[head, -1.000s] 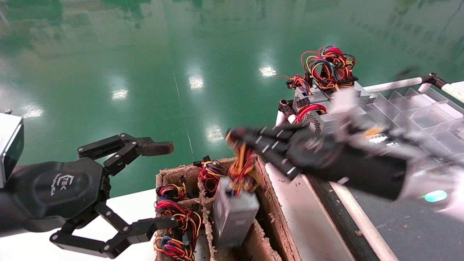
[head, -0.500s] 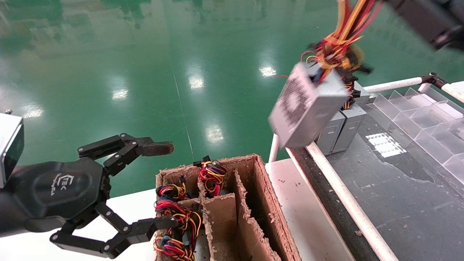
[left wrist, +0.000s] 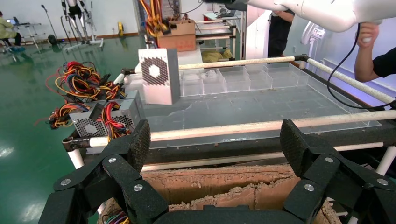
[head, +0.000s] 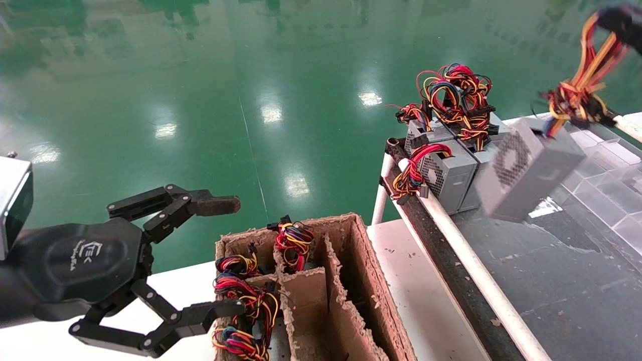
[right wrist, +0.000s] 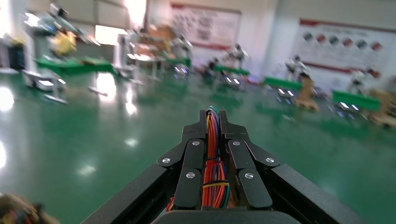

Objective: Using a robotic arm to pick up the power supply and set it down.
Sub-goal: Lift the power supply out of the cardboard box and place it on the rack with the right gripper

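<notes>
The right gripper [right wrist: 213, 135], the robotic arm doing the work, is clamped on the wire bundle [right wrist: 214, 177] of the power supply [head: 531, 168]; in its wrist view the two fingers stand pressed together with orange, red and blue strands squeezed between them. In the head view that gripper sits at about 2 o'clock, at the top edge, and the grey box hangs below it at about 3 o'clock, tilted, its vented face turned toward the row of power supplies [head: 451, 170] already standing at the near end of the conveyor table [head: 551, 281]. The box does not touch the dark belt yet; it hangs well above it, close beside that row.

Judging by its metal case, the unit is stiff and fairly heavy, while the wires are soft and flexible, so held this way it can swing and twist. The wires may slip through the fingers or strain at their root. A hold on the case's flat sides would be steadier; as it is, a slow, upright lowering seems called for.

The left gripper [head: 220, 255] hovers spread wide at 8 o'clock, beside the cardboard box [head: 366, 281] of remaining units, holding nothing.
</notes>
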Controlling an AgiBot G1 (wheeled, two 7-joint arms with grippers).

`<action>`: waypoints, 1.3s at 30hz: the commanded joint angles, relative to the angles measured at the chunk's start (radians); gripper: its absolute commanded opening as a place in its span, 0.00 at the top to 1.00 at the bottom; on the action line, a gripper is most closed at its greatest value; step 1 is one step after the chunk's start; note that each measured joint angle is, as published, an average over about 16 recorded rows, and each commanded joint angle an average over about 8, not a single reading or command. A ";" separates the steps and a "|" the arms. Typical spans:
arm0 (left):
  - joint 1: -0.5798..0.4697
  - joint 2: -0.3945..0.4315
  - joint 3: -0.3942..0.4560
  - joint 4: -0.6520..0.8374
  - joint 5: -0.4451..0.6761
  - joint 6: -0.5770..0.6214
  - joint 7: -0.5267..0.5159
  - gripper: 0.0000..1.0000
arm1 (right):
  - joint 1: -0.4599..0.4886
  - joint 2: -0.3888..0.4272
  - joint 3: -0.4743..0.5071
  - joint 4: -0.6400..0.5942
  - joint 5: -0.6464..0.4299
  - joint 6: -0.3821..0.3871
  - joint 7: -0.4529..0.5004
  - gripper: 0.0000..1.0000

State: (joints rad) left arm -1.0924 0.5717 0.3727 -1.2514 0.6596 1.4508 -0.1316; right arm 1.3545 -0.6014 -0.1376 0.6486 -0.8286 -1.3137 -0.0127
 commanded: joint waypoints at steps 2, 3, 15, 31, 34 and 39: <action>0.000 0.000 0.000 0.000 0.000 0.000 0.000 0.00 | 0.011 0.010 -0.010 -0.061 -0.029 0.003 -0.030 1.00; 0.000 0.000 0.000 0.000 0.000 0.000 0.000 0.00 | 0.021 0.010 -0.015 -0.080 -0.039 0.006 -0.037 1.00; 0.000 0.000 0.000 0.000 0.000 0.000 0.000 0.00 | 0.159 -0.046 -0.086 -0.265 -0.174 0.060 -0.160 1.00; 0.000 0.000 0.000 0.000 0.000 0.000 0.000 0.00 | 0.275 -0.150 -0.126 -0.446 -0.251 0.136 -0.300 1.00; 0.000 0.000 0.000 0.000 0.000 0.000 0.000 0.00 | 0.295 -0.173 -0.134 -0.476 -0.263 0.146 -0.315 1.00; 0.000 0.000 0.000 0.000 0.000 0.000 0.000 0.00 | 0.325 -0.211 -0.143 -0.520 -0.277 0.170 -0.343 1.00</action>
State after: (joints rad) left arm -1.0925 0.5716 0.3728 -1.2514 0.6595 1.4508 -0.1315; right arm 1.6777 -0.8114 -0.2795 0.1306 -1.1037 -1.1425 -0.3535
